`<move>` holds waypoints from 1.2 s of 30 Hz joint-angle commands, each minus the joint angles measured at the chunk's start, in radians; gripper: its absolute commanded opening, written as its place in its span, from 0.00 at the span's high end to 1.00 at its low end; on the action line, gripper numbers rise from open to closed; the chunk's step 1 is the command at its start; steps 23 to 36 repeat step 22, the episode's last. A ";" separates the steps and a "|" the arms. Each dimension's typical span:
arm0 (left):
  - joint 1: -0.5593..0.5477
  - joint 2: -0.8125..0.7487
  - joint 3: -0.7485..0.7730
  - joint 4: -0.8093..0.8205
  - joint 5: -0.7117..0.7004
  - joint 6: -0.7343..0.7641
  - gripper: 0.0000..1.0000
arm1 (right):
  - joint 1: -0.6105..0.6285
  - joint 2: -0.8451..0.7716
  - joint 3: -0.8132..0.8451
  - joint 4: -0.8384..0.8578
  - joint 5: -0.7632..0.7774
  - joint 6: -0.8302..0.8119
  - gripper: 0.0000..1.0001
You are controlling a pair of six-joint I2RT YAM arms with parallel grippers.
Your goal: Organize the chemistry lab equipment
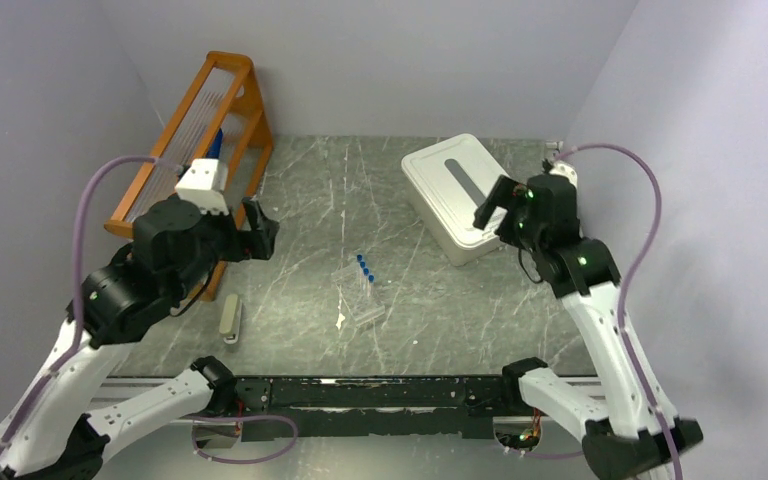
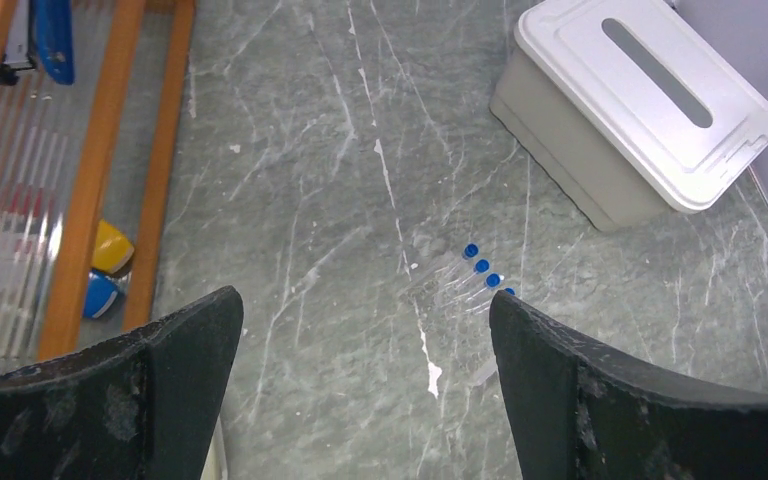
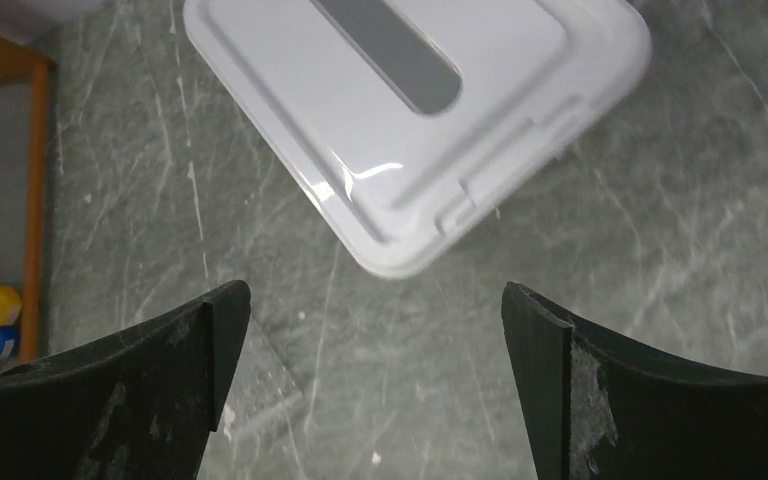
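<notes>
- Nearest the arm bases, on the counter (image 1: 440, 325) and well to the left of the white lidded box (image 1: 457, 195): a small flat beige piece (image 1: 230, 320), lying alone.
- Farther in, left of the box and nearer than it: clear thin tubes (image 1: 365, 300) lying side by side, with their blue caps (image 1: 364, 270) in a short slanted row.
- Left end effector (image 1: 260, 232), well left of the box: fingers wide apart, gripping nothing. From its wrist camera, tubes ahead in the gap, closer to the right finger.
- Right end effector (image 1: 493, 208), over the box's near edge: fingers equally wide apart, empty. Box lid across the upper middle of its wrist view, only a clear edge of the tubes at lower left.
- Probably the left arm's pick: tubes ahead and to its right, somewhat closer than to the right arm.
- Long axes faint, seemingly crosswise to the cap row; likely a wrist turn needed to close across them.
- Farthest, far left of the box: orange wooden rack (image 1: 205, 135) against the wall.
</notes>
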 commanded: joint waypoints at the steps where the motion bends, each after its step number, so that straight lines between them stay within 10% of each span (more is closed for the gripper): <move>1: 0.005 -0.078 0.034 -0.096 -0.032 0.028 0.03 | 0.003 -0.167 -0.044 -0.169 0.034 0.065 0.00; 36: 0.005 -0.143 0.186 -0.232 -0.040 -0.007 0.03 | 0.001 -0.421 0.124 -0.341 0.211 0.005 0.00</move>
